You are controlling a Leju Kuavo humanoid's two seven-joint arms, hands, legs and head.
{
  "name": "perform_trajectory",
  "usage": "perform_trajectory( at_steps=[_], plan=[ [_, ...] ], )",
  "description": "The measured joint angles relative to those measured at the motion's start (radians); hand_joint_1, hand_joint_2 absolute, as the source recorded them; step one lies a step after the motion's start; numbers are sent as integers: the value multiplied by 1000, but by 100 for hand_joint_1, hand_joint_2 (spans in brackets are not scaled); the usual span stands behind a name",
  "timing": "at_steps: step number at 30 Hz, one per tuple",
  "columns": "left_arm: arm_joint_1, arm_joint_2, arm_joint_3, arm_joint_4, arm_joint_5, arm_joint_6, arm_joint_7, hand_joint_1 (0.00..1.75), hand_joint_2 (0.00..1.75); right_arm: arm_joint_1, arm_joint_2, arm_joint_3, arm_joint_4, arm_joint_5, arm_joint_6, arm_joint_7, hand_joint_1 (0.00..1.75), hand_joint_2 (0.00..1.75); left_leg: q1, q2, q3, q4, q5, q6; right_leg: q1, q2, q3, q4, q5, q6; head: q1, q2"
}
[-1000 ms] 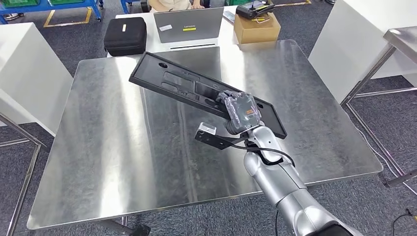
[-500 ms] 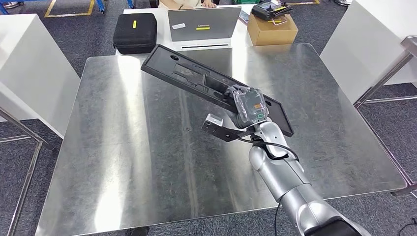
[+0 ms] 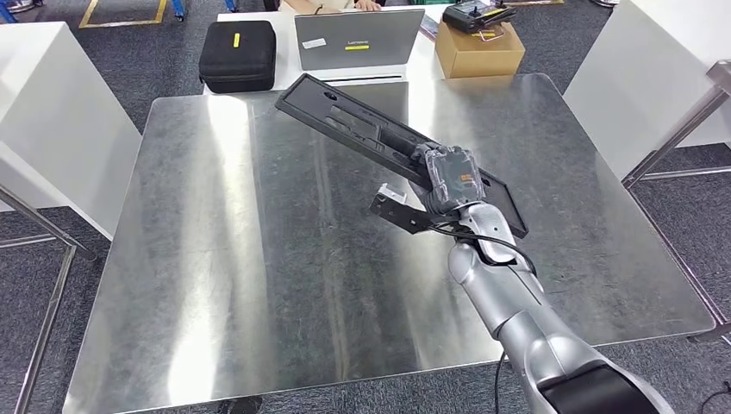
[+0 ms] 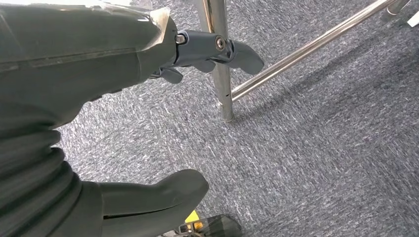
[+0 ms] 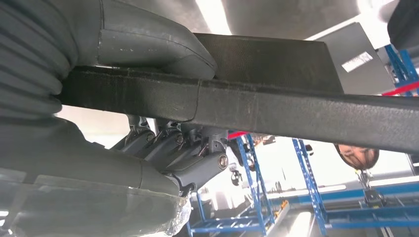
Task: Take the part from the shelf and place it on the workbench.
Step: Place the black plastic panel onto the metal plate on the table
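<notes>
Over the workbench: the grip is described first, then what lies around it.
Right hand: fingers are clamped on the part's long edge, thumb on one face, darker fingers on the other, as seen in the right wrist view.
Part: a long, flat black panel with cut-outs is held tilted above the workbench; whether its far end touches the metal cannot be told.
Workbench: a bare, shiny steel top is seen beneath the part.
Left hand: it is hung down over grey carpet beside a chrome table leg; nothing is held, thumb and fingers apart.
Behind the bench: a laptop, a black case and a cardboard box are set on a white table.
Progress: the part is judged already fetched from the shelf and carried here. Lowering it flat and letting go are left.
</notes>
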Motion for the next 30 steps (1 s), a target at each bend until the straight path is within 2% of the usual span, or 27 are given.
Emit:
perform_trajectory(
  at_steps=[30],
  plan=[
    [2,5,2,0,14,-28,14,0,175,1,35,-12,65,0,5,-24,150,175,2,2,3,-5,3,2,4,0,-3,6,0,0,-3,0]
  ],
)
